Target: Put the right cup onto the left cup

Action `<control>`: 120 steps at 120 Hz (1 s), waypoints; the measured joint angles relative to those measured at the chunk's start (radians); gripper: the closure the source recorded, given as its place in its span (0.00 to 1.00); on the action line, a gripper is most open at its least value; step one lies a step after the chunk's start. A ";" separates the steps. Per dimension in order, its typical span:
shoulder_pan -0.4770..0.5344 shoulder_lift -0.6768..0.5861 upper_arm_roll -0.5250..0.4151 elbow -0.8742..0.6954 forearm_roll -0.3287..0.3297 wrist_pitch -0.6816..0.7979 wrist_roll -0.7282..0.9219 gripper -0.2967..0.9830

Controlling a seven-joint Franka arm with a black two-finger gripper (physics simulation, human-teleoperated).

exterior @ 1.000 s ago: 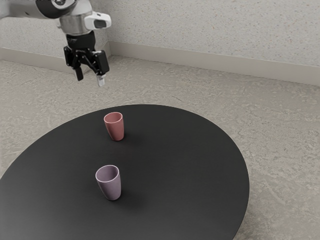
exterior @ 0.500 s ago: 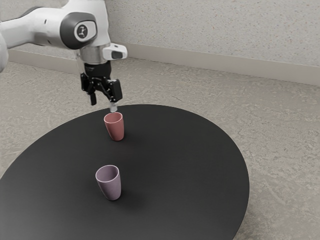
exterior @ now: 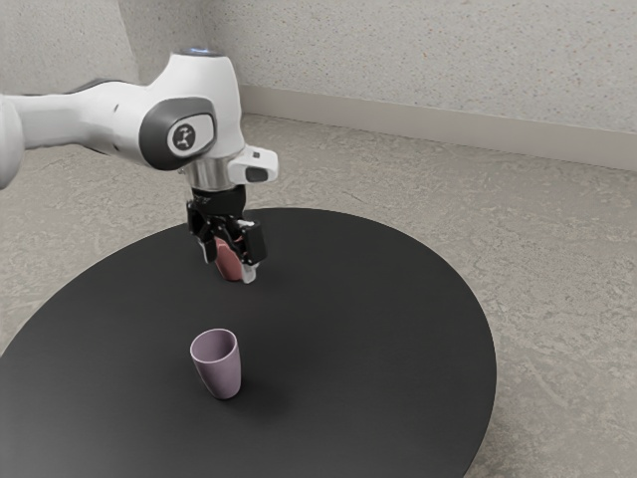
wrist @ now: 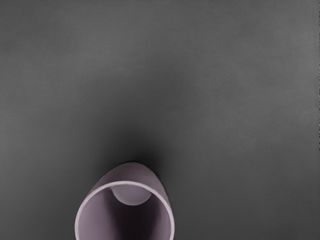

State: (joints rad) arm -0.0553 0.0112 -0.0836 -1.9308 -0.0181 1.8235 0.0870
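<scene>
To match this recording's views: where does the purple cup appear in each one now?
The purple cup stands toward the exterior view's left, in its lower half, below the red cup.
Wrist view: it is cut off by the picture's edge, mouth toward the camera.
Shared landmark: the black tabletop it stands on.

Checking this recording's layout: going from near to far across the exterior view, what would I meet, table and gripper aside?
Pale purple tapered cup → red tapered cup → mottled grey floor → plain pale baseboard → speckled light-grey wall.
</scene>
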 joint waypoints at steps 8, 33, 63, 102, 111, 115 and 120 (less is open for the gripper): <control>-0.005 -0.008 -0.006 -0.019 -0.001 0.022 -0.002 0.23; -0.028 -0.015 -0.017 -0.087 -0.019 0.081 -0.014 0.23; -0.063 -0.027 -0.021 -0.170 -0.042 0.144 -0.065 0.23; 0.001 -0.057 -0.016 -0.243 -0.045 0.238 -0.103 0.23; 0.030 -0.055 -0.013 -0.245 -0.043 0.248 -0.110 0.23; 0.039 -0.054 -0.012 -0.250 -0.043 0.252 -0.112 0.23; 0.045 -0.052 -0.012 -0.256 -0.043 0.257 -0.115 0.23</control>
State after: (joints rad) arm -0.0104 -0.0411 -0.0954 -2.1871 -0.0608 2.0805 -0.0282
